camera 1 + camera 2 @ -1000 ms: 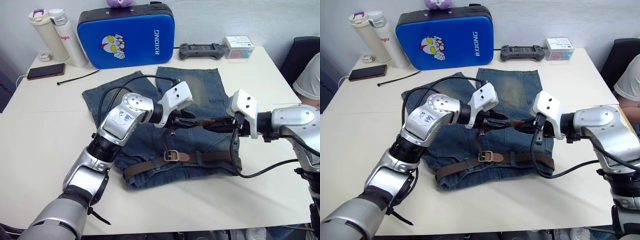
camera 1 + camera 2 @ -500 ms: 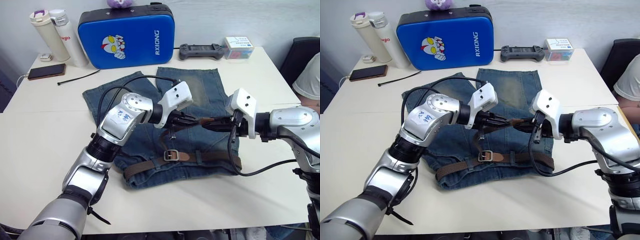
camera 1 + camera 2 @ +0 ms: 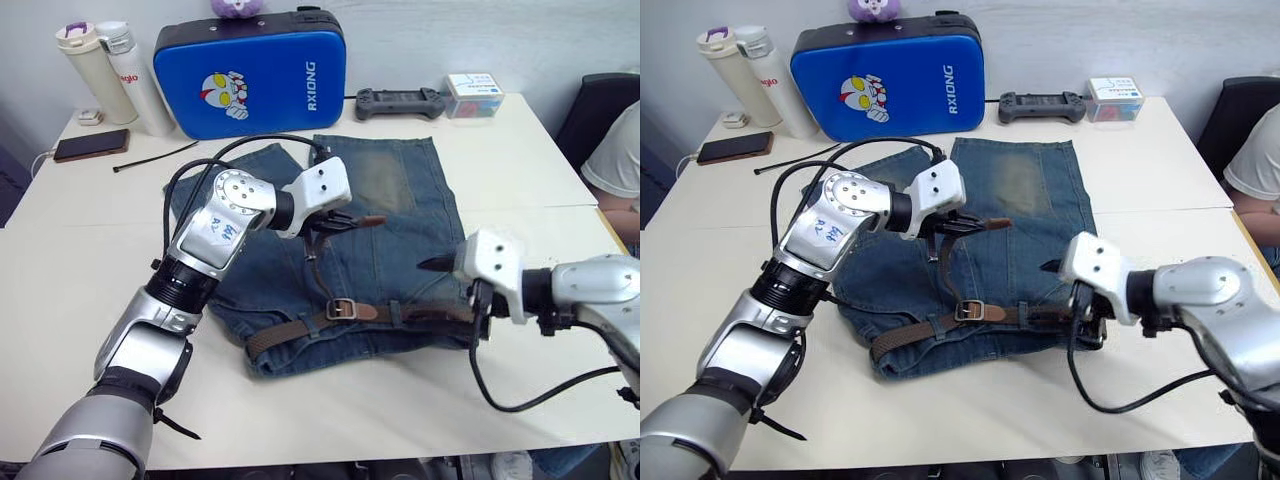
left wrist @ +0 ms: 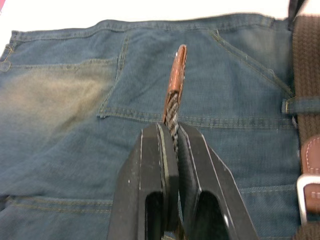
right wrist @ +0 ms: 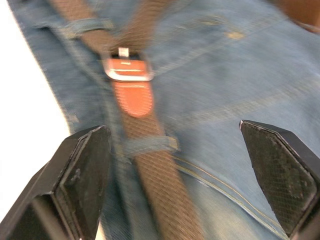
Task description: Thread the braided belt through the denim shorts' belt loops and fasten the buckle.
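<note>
The denim shorts (image 3: 400, 195) lie flat on the white table, waistband toward me. The braided belt (image 3: 285, 333) runs along the waistband under belt loops (image 5: 148, 145), with its silver buckle (image 3: 342, 309) near the middle. From the buckle the strap's free end rises to my left gripper (image 4: 170, 129), which is shut on it. The tan tip (image 4: 176, 80) sticks out past the fingers, above the shorts. My right gripper (image 3: 436, 265) hovers open over the waistband's right part, holding nothing. The buckle (image 5: 129, 70) and strap show between its spread fingers.
A blue case (image 3: 250, 70) stands at the table's back, with two bottles (image 3: 100, 70), a phone (image 3: 92, 145) and a black cable tie (image 3: 155, 155) to its left. A game controller (image 3: 403, 101) and small box (image 3: 475, 95) lie at the back right. A person (image 3: 615, 160) sits at the right edge.
My right gripper has let go of the belt's end, opened wide and drawn back down to the right. The left gripper keeps the end and has pulled it left.
</note>
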Available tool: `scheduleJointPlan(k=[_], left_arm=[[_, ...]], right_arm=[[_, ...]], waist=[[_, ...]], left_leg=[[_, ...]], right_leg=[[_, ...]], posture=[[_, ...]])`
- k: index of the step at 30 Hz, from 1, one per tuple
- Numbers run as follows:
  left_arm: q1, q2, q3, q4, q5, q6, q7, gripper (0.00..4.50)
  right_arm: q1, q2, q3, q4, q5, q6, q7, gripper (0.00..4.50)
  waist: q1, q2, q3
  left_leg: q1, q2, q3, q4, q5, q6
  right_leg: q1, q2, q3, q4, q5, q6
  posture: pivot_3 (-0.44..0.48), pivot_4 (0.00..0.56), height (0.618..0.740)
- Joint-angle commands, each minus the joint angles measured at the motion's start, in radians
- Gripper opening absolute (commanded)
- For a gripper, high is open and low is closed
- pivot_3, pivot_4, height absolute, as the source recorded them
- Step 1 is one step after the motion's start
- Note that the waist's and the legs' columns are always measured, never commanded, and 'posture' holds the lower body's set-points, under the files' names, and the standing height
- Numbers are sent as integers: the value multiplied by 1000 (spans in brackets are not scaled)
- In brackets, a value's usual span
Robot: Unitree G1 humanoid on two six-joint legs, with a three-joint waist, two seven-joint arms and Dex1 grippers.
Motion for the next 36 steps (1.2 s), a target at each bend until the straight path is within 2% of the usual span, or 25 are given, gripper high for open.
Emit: scheduleJointPlan(k=[1,5,12,15,22,23,29,36], left_arm=[[16,89,-59,-20,119,-223,-59,0],[25,102,-70,-2,156,-284,-71,0],[24,115,-59,11,177,-316,-90,0],[30,119,-44,3,184,-317,-99,0],[53,133,-26,-26,190,-311,-116,0],[56,136,-23,-32,190,-309,-119,0],[67,153,1,-57,180,-257,-145,0],[82,224,-9,-72,182,-249,-233,0]], right_arm=[[106,2,167,-192,-153,-164,-54,4394],[132,32,258,-184,-249,-203,-119,4394],[126,67,339,-106,-359,-236,-183,4394],[117,109,337,-86,-382,-250,-222,3557],[98,157,332,-67,-403,-266,-227,168],[94,167,321,-69,-399,-260,-231,28],[70,234,253,-61,-391,-189,-298,28],[42,306,237,-73,-397,-112,-378,28]], waist=[[-4,0,0],[-1,0,0],[-1,0,0],[-3,0,0],[-3,0,0],[-3,0,0],[-4,0,0],[-4,0,0]], left_leg=[[0,0,1,0,0,0],[1,0,2,1,0,1],[1,0,2,2,0,1],[1,0,2,2,0,1],[1,0,2,3,0,1],[1,0,2,3,0,1],[1,0,2,3,0,1],[1,0,3,3,0,1]], right_leg=[[0,0,0,0,0,0],[0,0,2,1,0,0],[0,0,2,2,0,0],[0,0,2,3,0,0],[0,0,2,3,0,0],[0,0,2,3,0,0],[-1,0,2,4,0,0],[-1,0,2,5,0,0]], posture=[[0,150,740],[0,150,740],[0,150,740],[0,150,740],[0,150,740],[0,150,740],[0,150,740],[0,150,740]])
